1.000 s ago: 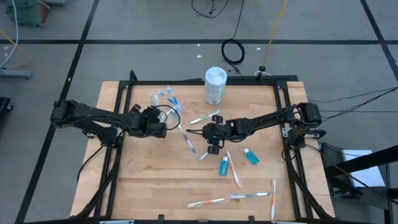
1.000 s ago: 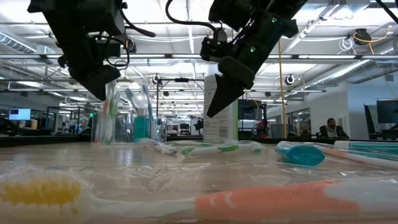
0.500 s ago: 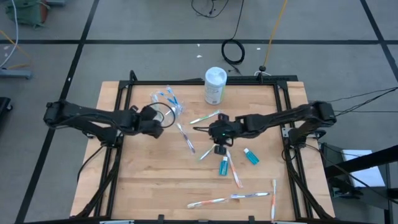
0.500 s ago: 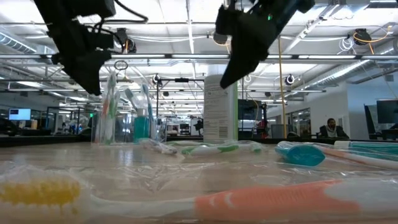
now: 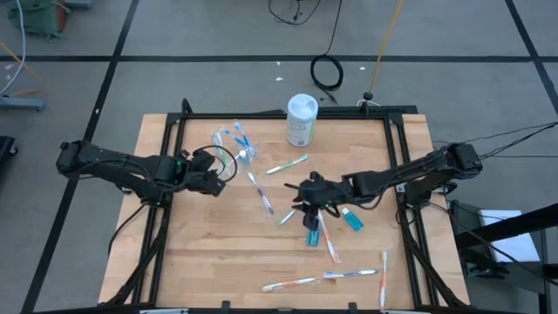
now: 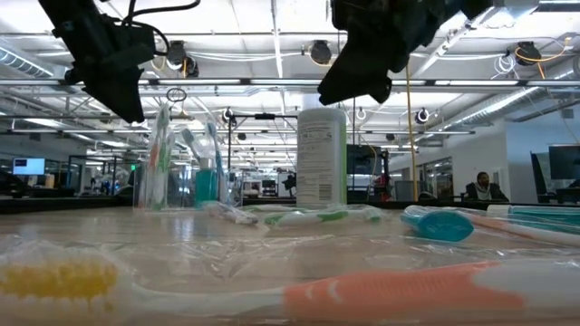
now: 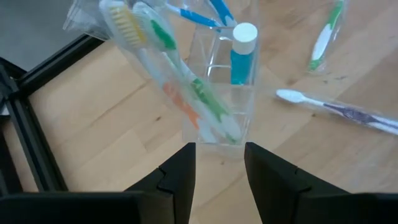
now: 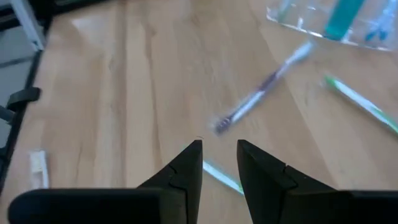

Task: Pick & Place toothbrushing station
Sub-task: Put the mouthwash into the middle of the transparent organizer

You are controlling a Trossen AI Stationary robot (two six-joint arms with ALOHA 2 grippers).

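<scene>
High view: wooden table on grey floor; left pincer and right pincer spread, empty.

Low view cuts both arms off at the top edge. The nearest toothbrush runs out of the picture, bristles blurred. In the right wrist view the purple toothbrush smears, and the clear cup is clipped by the edge.

The desk is pale wood inside a black frame. A clear cup holds a teal tube with a white cap and toothbrushes with orange and green marks. At the desk's 12 o'clock stands a white canister with a pale green label.
</scene>
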